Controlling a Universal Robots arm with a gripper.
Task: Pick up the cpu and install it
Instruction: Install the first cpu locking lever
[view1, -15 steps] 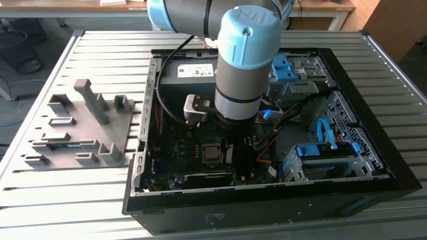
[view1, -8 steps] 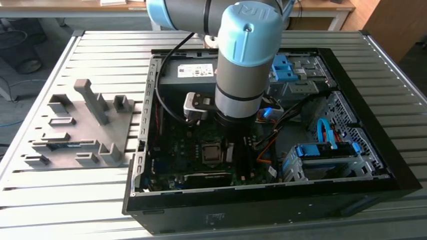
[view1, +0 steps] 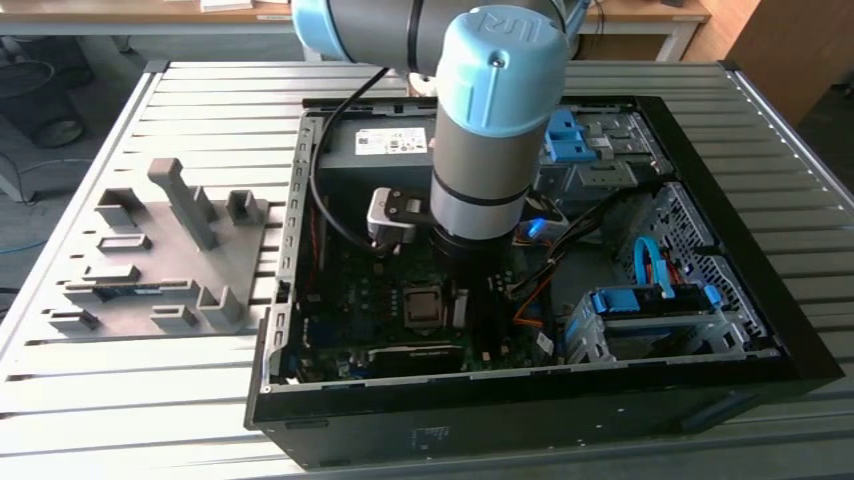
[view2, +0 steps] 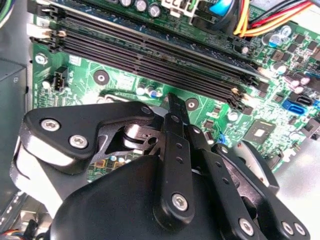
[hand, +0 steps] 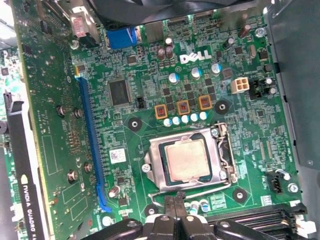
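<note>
The small flat square cpu with its plain silvery-grey metal top lies seated in the dark square socket with a metal frame on the green motherboard, level with the frame around it in the first wrist view. A thin metal retention lever runs along one side of the socket, between it and the black gripper, whose two slim fingertips sit pressed together with no gap between them and nothing held (they stand just beside the socket frame, not over the chip).

In the second wrist view the same gripper shows its black linkage arms meeting in one narrow closed tip above the board, near the row of long black memory slots.

In the exterior view the grey and light-blue robot arm reaches down into the open black computer case on a ribbed grey metal table. The socket sits just below the arm's wrist. A grey moulded parts tray rests on the table towards the exterior view's left, apart from the case. A tall dark graphics card stands on edge beside a long blue expansion slot.
</note>
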